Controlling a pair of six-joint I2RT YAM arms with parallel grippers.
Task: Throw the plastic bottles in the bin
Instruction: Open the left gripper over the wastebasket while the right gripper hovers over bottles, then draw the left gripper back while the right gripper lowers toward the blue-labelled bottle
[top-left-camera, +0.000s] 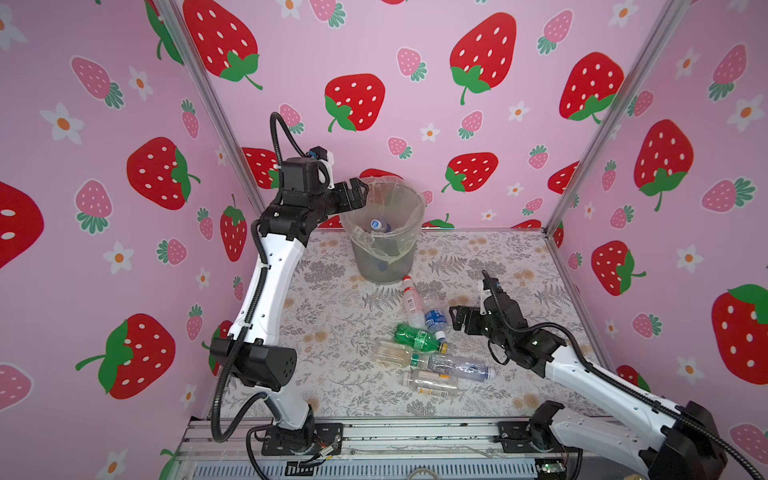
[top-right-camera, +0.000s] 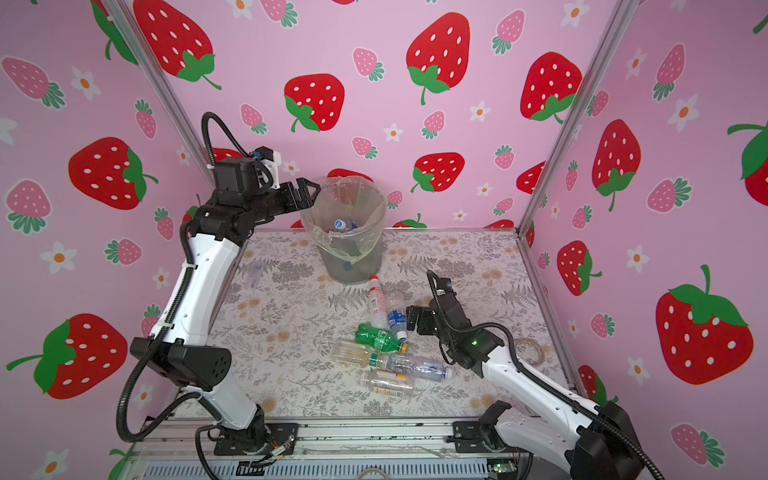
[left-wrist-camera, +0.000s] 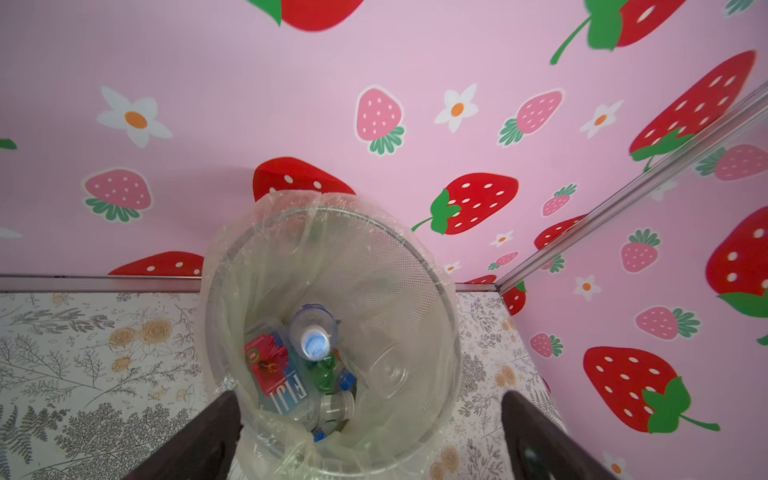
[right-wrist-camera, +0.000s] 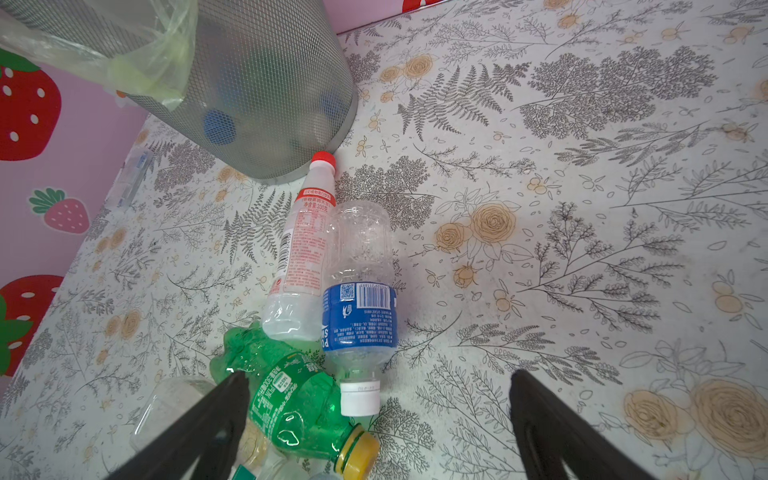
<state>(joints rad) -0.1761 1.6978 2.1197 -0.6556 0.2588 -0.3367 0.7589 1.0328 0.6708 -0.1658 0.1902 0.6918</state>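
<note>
I am logging: left gripper (top-left-camera: 358, 192), right gripper (top-left-camera: 456, 319) gaping wide; Fiji bottle (left-wrist-camera: 277, 374) lying in bin (top-left-camera: 386, 266); red-label bottle (right-wrist-camera: 305, 245) reading 330.

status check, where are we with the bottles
Left gripper open, empty, at bin rim. Right gripper open over bottles on table. Nothing blocking.

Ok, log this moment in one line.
left gripper: open, at bin rim | right gripper: open, empty, beside blue-label bottle | loose bottles on table
</note>
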